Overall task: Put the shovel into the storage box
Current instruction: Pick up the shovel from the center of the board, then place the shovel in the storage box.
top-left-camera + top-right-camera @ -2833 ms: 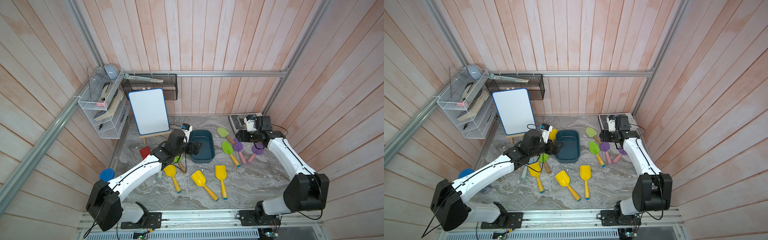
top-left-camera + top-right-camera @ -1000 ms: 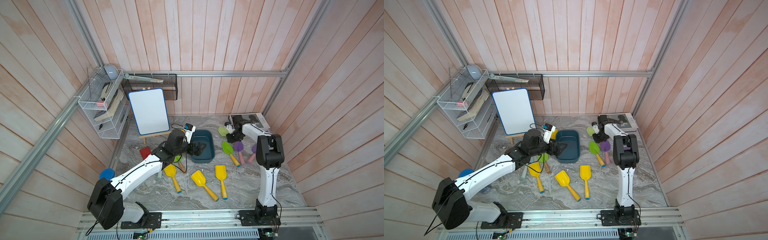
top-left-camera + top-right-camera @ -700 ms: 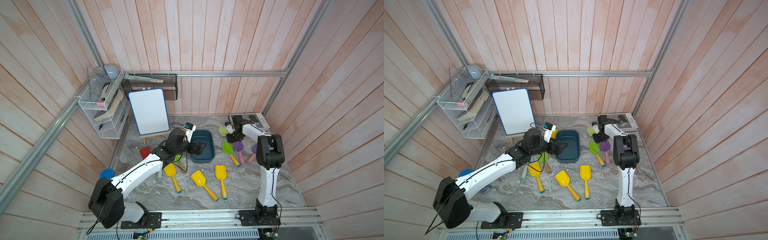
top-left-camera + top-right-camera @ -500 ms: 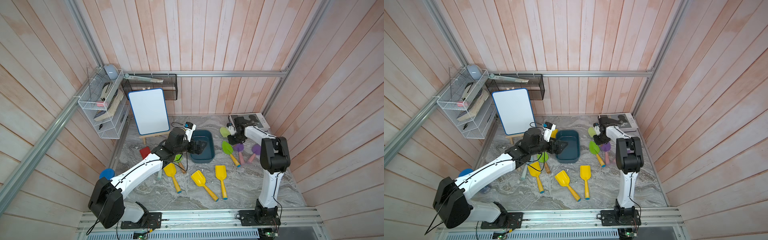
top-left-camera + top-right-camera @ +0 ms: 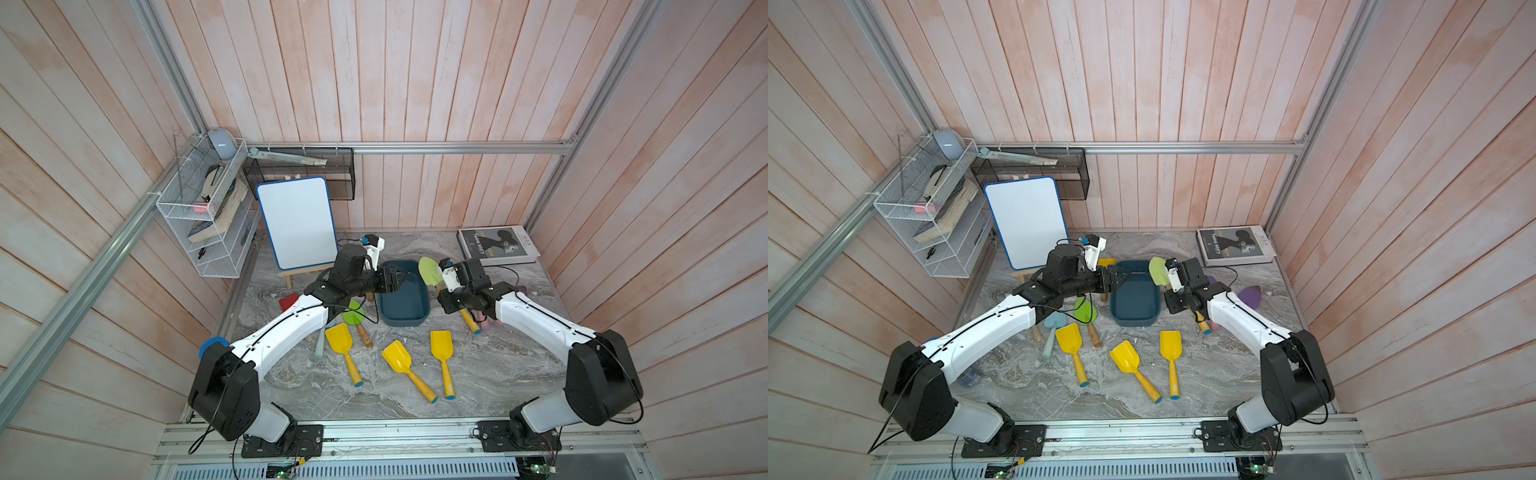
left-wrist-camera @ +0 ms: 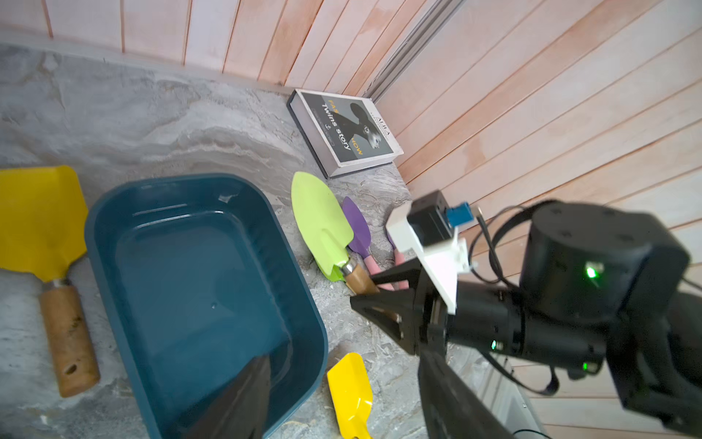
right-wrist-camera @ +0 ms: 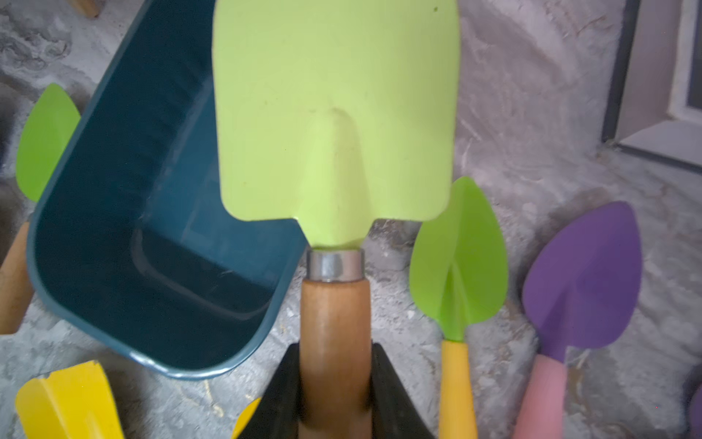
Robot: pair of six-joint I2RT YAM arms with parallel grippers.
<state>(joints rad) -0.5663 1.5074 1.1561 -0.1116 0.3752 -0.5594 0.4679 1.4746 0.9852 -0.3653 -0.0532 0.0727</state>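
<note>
Right wrist — shovel [image 7: 334, 114] in right claw [image 7: 334, 368]

Your right arm [image 5: 536, 320] has dropped from the upright fold it held a second ago and now reaches in low from the near right. The right gripper [image 7: 334, 399] has clamped the wooden handle of the pale green shovel [image 5: 428, 270]. You have lifted the shovel off the table [image 5: 478, 374] and carried it left. Its blade is now at the far right corner of the blue tub [image 5: 405, 309].
</note>
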